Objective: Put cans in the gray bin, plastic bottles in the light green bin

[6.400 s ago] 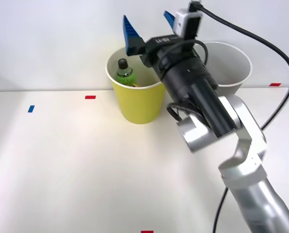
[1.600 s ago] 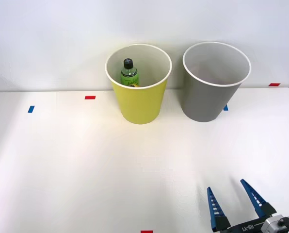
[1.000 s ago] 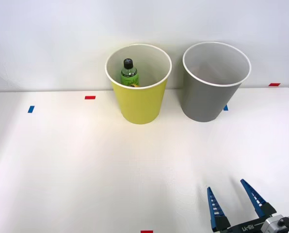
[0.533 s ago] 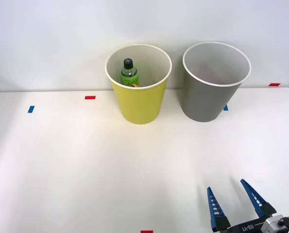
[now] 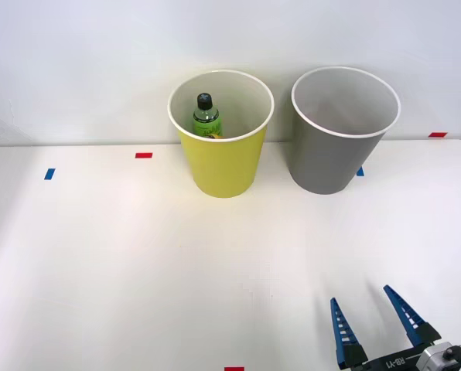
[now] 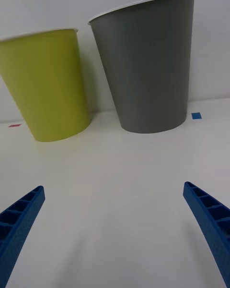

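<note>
Change since the earliest frame: my right arm, then raised over the bins with its fingers spread above the lime one, has pulled back to the near edge of the tabletop and has not shifted over the last second or so. Right gripper (image 5: 376, 325): fingers spread wide, holding nothing, low over the near right of the tabletop (image 5: 122, 263) and pointed toward both bins; I judge this a parked pose after a drop. Light green bin (image 5: 220, 139): upright at the far side, left of its twin, mouth open upward. Plastic bottle (image 5: 206, 114): inside the light green bin, black cap up, leaning at the far-left wall, so sorted correctly. Gray bin (image 5: 344, 131): upright just beside the green one, apart from it, white interior showing no contents. Small red and blue tape marks dot the tabletop, probably placement guides. No can visible to collect.
</note>
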Robot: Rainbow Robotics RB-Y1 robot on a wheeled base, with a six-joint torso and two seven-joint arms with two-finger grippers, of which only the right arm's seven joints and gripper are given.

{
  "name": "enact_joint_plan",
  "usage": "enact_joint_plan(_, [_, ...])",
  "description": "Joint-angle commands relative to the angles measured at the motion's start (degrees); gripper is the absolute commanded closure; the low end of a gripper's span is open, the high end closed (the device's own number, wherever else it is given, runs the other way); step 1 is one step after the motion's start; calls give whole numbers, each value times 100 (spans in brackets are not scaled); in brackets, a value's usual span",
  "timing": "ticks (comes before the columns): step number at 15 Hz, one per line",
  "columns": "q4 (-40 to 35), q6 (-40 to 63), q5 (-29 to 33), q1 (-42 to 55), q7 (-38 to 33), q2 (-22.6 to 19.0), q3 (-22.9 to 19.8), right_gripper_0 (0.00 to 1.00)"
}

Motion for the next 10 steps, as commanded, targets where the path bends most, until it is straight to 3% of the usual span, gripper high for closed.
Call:
enact_joint_plan(1, [0,1,0,0,0,0,0,0])
enact_joint_plan(10, [0,1,0,0,0,0,0,0])
